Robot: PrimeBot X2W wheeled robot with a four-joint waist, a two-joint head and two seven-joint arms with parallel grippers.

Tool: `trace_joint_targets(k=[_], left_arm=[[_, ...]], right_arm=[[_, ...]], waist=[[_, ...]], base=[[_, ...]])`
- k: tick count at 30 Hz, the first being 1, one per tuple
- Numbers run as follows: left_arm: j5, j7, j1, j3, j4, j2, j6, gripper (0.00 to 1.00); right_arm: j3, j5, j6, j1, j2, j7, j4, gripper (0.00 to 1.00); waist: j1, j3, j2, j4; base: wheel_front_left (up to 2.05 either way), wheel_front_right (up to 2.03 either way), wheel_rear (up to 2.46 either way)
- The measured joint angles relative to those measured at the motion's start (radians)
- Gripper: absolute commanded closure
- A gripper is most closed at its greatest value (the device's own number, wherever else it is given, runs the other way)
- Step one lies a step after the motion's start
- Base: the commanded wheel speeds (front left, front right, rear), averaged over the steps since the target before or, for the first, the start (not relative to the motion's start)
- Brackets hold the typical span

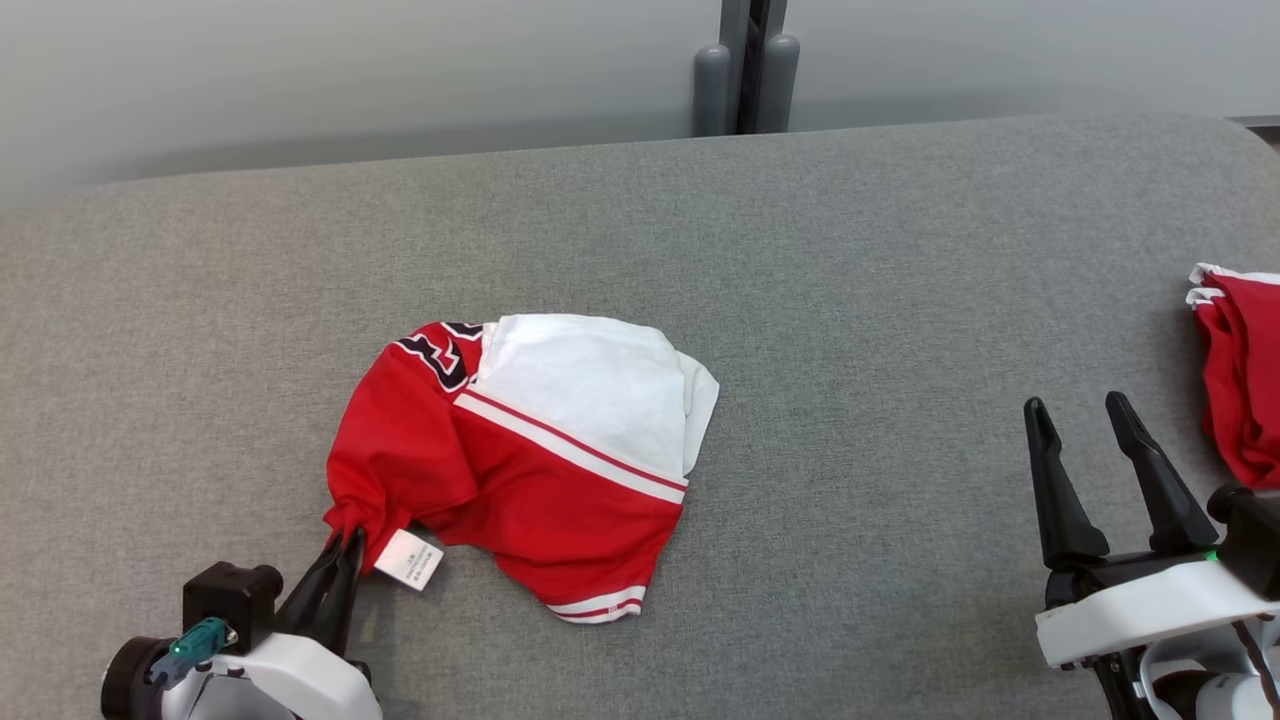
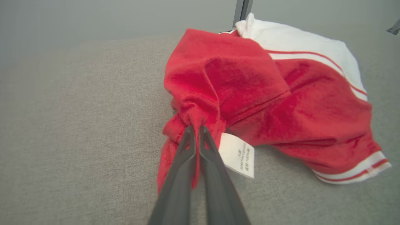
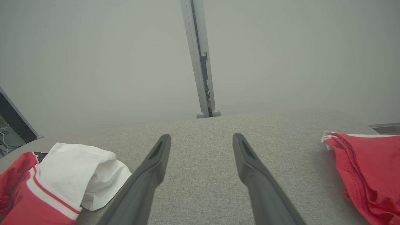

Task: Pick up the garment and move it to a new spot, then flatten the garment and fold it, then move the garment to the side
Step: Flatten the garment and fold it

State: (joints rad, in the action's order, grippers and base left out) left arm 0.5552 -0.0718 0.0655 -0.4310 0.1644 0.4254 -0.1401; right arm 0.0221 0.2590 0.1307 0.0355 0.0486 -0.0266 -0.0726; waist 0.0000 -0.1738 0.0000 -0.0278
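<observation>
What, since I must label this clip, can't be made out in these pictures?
Care label, left wrist view: print too small to read.
Second red garment, head view: cut off by the right edge.
Black print on the garment, head view: folded over, so its pattern is incomplete.
Cloth in the shut left gripper, left wrist view: bunched folds hide which edge it is.
</observation>
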Motion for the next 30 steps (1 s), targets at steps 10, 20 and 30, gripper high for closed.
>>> trace_joint_targets(k=[10, 20, 30], left_arm=[[0.062, -0.118, -0.007, 0.090, 0.021, -0.039, -0.028, 0.00], [0.016, -0.171, -0.033, 0.158, -0.203, -0.033, -0.115, 0.00], [-0.038, -0.133, -0.044, 0.144, -0.302, 0.000, -0.166, 0.00]], right_arm=[[0.010, -0.013, 0.000, -0.001, 0.000, 0.006, -0.012, 0.00], [0.005, -0.031, 0.000, -0.006, 0.000, 0.019, -0.027, 0.00], [-0.002, -0.039, 0.000, -0.027, 0.000, 0.039, -0.035, 0.00]], waist=[[0.0000, 0.024, 0.0000, 0.018], [0.0000, 0.060, 0.0000, 0.049], [0.0000, 0.091, 0.0000, 0.060]], base=[[0.00, 0.00, 0.00], [0.00, 0.00, 0.00], [0.00, 0.00, 0.00]])
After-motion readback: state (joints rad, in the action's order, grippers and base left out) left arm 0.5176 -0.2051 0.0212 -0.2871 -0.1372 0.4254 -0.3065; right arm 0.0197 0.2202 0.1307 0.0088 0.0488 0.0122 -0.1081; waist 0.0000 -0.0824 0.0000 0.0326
